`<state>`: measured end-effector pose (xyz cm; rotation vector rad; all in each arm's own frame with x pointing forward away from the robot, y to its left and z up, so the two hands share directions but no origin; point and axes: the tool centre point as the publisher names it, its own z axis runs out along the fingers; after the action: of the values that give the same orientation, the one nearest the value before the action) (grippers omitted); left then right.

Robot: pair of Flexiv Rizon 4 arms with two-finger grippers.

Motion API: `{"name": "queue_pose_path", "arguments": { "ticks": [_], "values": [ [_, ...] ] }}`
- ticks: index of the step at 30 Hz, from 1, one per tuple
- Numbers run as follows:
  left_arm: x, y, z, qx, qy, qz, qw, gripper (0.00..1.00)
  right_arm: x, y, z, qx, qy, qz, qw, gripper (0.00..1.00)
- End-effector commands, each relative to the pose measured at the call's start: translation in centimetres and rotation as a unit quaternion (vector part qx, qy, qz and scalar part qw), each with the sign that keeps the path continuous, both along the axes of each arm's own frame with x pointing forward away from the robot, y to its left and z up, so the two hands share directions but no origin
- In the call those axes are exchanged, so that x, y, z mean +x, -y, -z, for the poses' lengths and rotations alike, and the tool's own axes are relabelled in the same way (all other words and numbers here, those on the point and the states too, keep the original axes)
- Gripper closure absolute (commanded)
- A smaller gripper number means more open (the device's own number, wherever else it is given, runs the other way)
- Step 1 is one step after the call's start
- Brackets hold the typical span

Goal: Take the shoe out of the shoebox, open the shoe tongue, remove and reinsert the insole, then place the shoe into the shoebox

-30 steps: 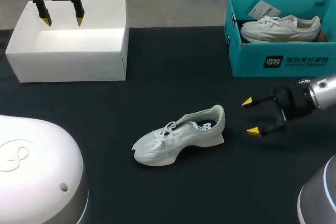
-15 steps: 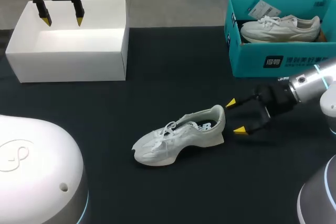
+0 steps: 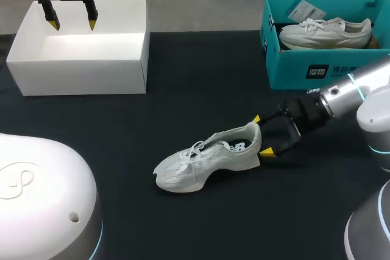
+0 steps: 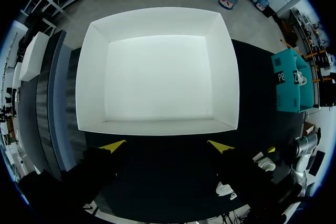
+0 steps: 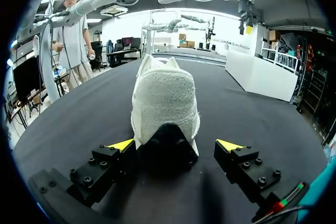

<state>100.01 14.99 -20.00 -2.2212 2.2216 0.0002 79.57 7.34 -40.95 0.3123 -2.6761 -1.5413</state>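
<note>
A white sneaker lies on the black table, toe toward the near left, heel toward the right. My right gripper is open at its heel, one yellow tip on each side of the heel collar. The right wrist view shows the heel of the sneaker between the open fingers of the right gripper, which stand apart from it. The empty white shoebox stands at the far left. My left gripper hangs open above it; in the left wrist view the left gripper looks down into the white shoebox.
A teal shoebox holding another white sneaker stands at the far right, just behind my right arm. The white shoebox appears far beyond the sneaker in the right wrist view.
My right gripper has slid leftward across the table to the sneaker's heel, staying open. The left arm, the sneaker and both boxes have not moved.
</note>
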Motion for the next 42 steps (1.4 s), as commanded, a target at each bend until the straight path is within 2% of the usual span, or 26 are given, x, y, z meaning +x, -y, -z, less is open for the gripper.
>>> {"name": "queue_pose_path", "arguments": {
  "ticks": [1,13,34,35,36,38,42],
  "values": [
    [0.0,0.0,0.0,0.000,0.000,0.000,1.000,0.00,0.0,-0.7,0.2,0.000,-0.006,-0.012,1.000,0.00],
    [0.0,0.0,0.0,0.000,0.000,0.000,1.000,0.00,-0.9,-1.9,0.0,0.002,-0.010,-0.025,1.000,0.00],
    [0.0,0.0,0.0,0.000,0.000,0.000,1.000,0.00,-1.8,-4.1,1.5,0.016,-0.028,-0.030,0.999,0.00],
    [0.0,0.0,0.0,0.000,0.000,0.000,1.000,0.00,-1.8,-4.1,1.5,0.016,-0.029,-0.028,0.999,0.12],
    [0.0,0.0,0.0,0.000,0.000,0.000,1.000,0.00,-1.9,-4.1,1.5,0.015,-0.029,-0.024,0.999,0.55],
    [0.0,0.0,0.0,0.000,0.000,0.000,1.000,0.00,-2.0,-3.9,1.6,0.014,-0.028,-0.015,0.999,1.00],
    [0.0,0.0,0.0,0.000,0.000,0.000,1.000,0.00,-2.3,-3.6,1.4,0.015,-0.025,0.000,1.000,1.00]
  ]
}}
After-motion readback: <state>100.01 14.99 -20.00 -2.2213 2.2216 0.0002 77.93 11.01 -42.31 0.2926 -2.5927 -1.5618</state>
